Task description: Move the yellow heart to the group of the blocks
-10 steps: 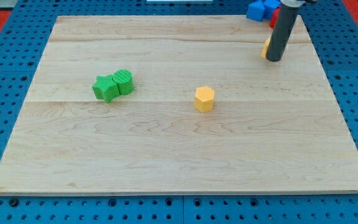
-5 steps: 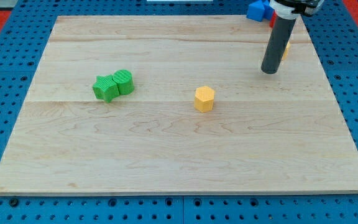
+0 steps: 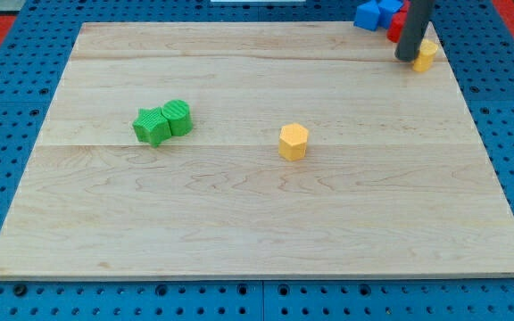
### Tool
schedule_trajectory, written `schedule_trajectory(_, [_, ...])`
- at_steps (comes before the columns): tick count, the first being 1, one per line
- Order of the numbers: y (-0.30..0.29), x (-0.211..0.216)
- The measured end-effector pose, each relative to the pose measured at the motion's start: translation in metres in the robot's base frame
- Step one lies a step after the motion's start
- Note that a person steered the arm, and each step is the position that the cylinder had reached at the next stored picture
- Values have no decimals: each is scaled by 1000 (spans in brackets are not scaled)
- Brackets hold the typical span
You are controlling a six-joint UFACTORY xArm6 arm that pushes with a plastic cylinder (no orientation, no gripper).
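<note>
A small yellow block [image 3: 426, 54], its heart shape hard to make out, lies near the board's top right corner. My tip [image 3: 407, 58] stands just to its left, touching or almost touching it. Right above them, at the view's top edge, a group of blue blocks [image 3: 375, 13] and a red block [image 3: 397, 27] sits partly hidden behind my rod.
A yellow hexagonal block [image 3: 294, 142] sits near the board's middle. A green star block [image 3: 152, 126] and a green rounded block [image 3: 178, 116] touch each other at the left. The wooden board [image 3: 239, 223] lies on a blue pegboard.
My tip swung down and left off the yellow block, then back up to the right beside it. The yellow block has shifted right and up toward the group.
</note>
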State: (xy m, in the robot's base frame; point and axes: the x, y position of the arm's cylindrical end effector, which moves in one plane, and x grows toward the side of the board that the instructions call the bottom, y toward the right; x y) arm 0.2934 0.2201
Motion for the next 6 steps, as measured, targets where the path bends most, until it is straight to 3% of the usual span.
schedule_trajectory(1, [0,31])
schedule_trajectory(2, [46,24])
schedule_trajectory(3, [91,-11])
schedule_trajectory(4, [96,-10])
schedule_trajectory(5, [113,28])
schedule_trajectory(6, [86,32])
